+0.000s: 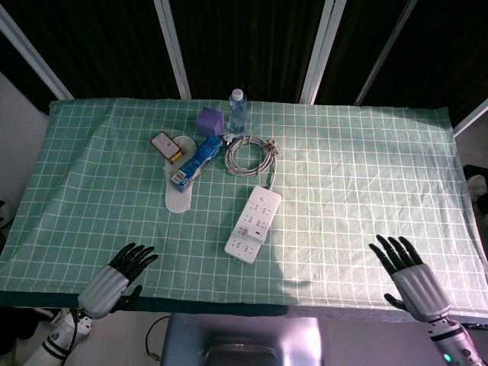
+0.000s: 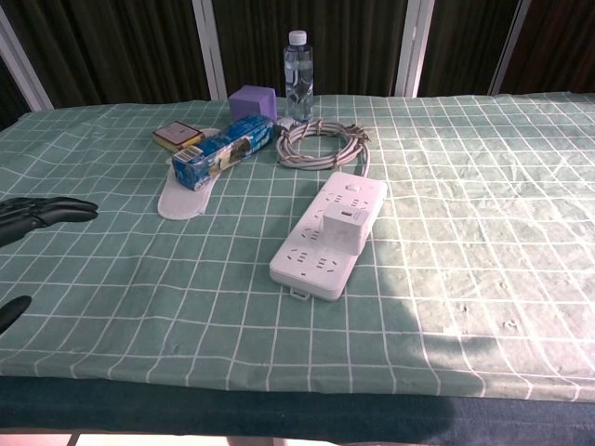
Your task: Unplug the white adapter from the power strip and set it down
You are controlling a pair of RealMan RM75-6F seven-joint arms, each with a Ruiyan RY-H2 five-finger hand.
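A white power strip [image 1: 254, 223] [image 2: 330, 234] lies near the middle of the green checked cloth, its grey cable coiled [image 1: 246, 153] [image 2: 322, 144] behind it. The white adapter [image 2: 343, 227] sits plugged into the strip's middle; the head view shows it as a small block [image 1: 261, 225]. My left hand [image 1: 116, 277] [image 2: 37, 216] hovers open at the front left edge, far from the strip. My right hand [image 1: 407, 271] is open at the front right edge, fingers spread, holding nothing; the chest view does not show it.
Behind the strip stand a water bottle [image 1: 238, 111], a purple cube [image 1: 210, 121], a blue carton [image 1: 194, 162] on a white insole-shaped piece [image 1: 178, 197], and a small orange-brown box [image 1: 162, 142]. The table's front edge [image 2: 297, 395] runs close to both hands.
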